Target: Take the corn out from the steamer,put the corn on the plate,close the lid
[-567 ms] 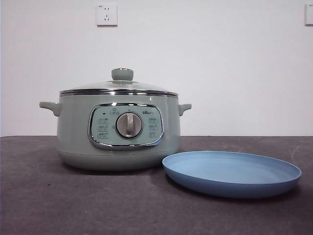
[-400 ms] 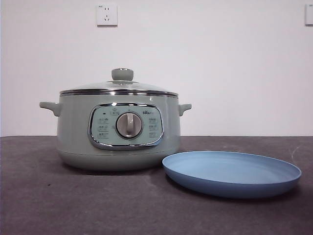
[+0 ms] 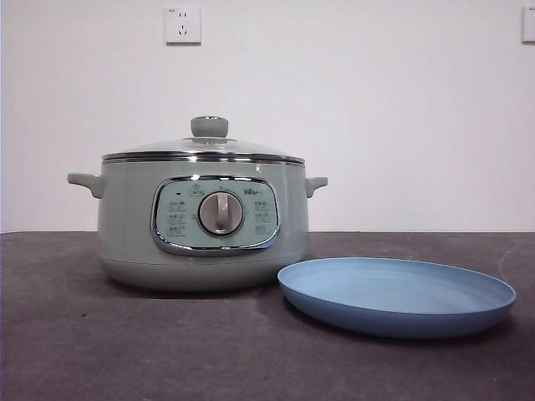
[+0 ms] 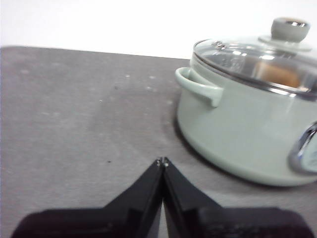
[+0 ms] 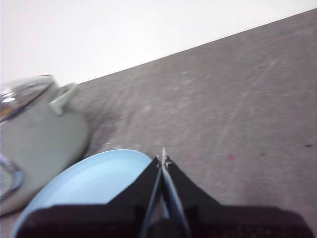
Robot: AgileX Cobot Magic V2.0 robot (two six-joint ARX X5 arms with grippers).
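Note:
The sage-green steamer (image 3: 201, 230) stands on the table at left of centre, with the glass lid (image 3: 205, 147) shut on it. Through the lid, the left wrist view shows an orange shape that looks like the corn (image 4: 280, 75) inside the steamer (image 4: 247, 129). The empty light-blue plate (image 3: 397, 294) lies to the right of the steamer. My left gripper (image 4: 162, 161) is shut and empty above the table, off the steamer's handle side. My right gripper (image 5: 163, 154) is shut and empty by the plate's (image 5: 89, 186) edge. Neither gripper shows in the front view.
The dark grey table (image 3: 84, 351) runs in front of and around the steamer and plate. A white wall with a socket (image 3: 182, 25) stands behind.

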